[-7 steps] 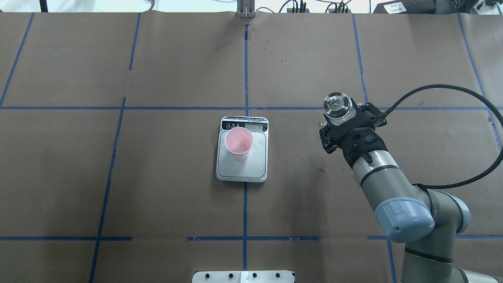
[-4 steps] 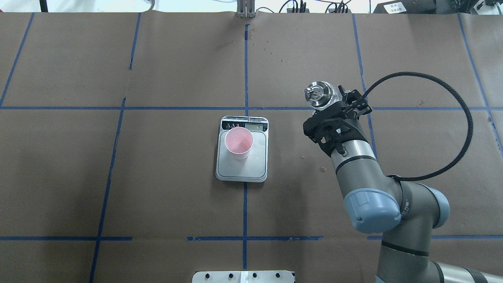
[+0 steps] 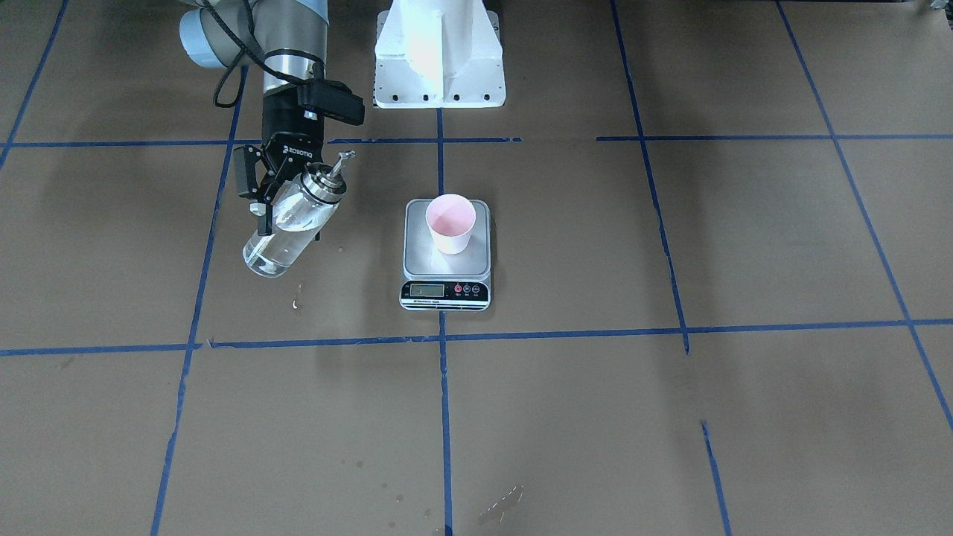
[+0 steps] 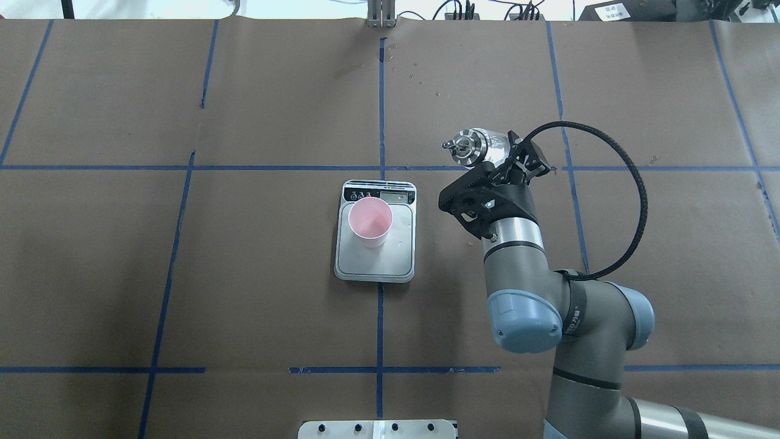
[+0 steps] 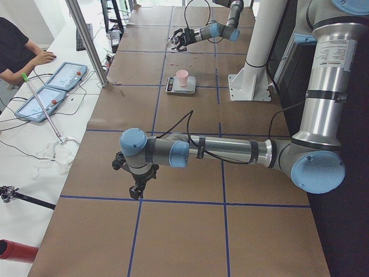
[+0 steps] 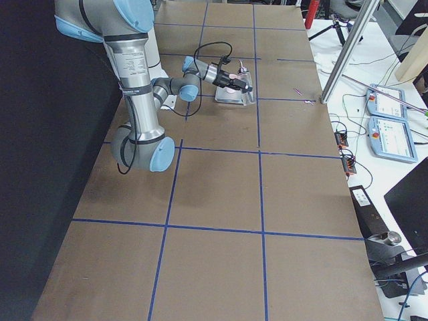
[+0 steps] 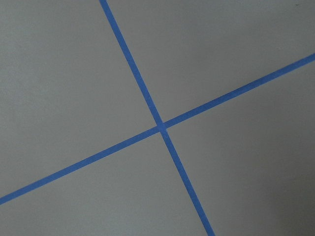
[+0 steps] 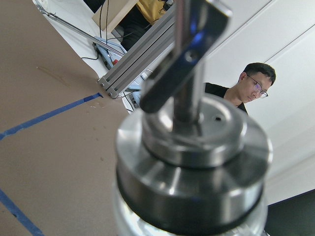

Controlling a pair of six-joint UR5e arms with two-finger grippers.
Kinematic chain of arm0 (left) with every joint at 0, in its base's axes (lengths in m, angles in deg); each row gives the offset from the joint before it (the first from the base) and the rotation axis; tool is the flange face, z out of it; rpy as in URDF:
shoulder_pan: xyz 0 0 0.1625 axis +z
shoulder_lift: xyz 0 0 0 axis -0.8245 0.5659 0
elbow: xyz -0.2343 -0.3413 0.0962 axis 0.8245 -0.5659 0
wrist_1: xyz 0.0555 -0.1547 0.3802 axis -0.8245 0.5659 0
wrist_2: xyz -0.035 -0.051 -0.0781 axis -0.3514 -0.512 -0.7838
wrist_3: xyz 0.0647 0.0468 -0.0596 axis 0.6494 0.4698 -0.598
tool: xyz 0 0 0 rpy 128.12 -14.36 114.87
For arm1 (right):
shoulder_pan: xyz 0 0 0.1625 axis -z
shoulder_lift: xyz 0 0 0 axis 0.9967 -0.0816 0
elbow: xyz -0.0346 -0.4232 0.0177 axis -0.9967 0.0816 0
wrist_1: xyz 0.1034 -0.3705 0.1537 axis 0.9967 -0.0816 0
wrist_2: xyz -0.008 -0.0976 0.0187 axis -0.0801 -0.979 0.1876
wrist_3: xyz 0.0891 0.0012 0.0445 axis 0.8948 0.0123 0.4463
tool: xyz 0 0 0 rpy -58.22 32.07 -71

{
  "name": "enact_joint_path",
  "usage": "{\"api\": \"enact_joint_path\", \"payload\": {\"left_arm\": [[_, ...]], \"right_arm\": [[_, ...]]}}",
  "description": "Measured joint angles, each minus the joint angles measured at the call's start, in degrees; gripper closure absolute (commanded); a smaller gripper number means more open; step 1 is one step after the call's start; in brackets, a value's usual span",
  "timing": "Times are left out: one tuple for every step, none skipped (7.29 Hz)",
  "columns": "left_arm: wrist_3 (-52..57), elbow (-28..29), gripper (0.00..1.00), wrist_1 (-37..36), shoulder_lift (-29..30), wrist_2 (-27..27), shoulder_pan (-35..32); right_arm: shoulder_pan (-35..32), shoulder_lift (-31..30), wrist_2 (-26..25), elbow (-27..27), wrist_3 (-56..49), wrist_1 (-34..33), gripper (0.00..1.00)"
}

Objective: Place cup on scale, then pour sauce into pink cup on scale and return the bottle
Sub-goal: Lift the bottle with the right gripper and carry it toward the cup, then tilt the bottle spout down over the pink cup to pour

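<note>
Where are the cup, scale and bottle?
cup (image 4: 369, 219), overhead exterior view, on its pink inside.
scale (image 4: 375, 262), overhead exterior view, on the bare steel platform.
bottle (image 3: 287, 229), exterior front-facing view, on the clear glass body.

A brown-papered table (image 4: 274, 91), crossed by blue tape (image 4: 380, 110) (a grid), stands beside a white bench (image 5: 17, 173).

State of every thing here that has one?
cup: upright on the scale, no liquid visible.
scale: lying flat, reading illegible.
bottle: lifted, tilted toward the cup, not over it.
sauce: inside the bottle, none pouring.
right gripper: shut on the bottle.
left gripper: open or shut, cannot tell.
</note>
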Motion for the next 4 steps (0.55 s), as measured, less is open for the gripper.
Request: {"api": "enact_joint_path", "payload": {"left_arm": [[0.03,0.11,0.0,0.04,0.04,0.01,-0.01],[0.04,0.2,0.0,0.05,0.09,0.04,-0.01],[0.05,0.26,0.0,0.06,0.12,0.08,-0.01],[0.05,0.29,0.0,0.06,0.14,0.13,-0.01]], "right_arm": [[0.56,1.42,-1.91,2.93,-0.4,-0.45,1.0],[1.35,2.68,-4.56,5.29,-1.76,-1.44,1.0],[2.28,3.72,-7.45,6.87,-3.71,-2.32,1.0],[3.21,4.34,-9.88,7.86,-5.62,-2.78,1.0]]}}
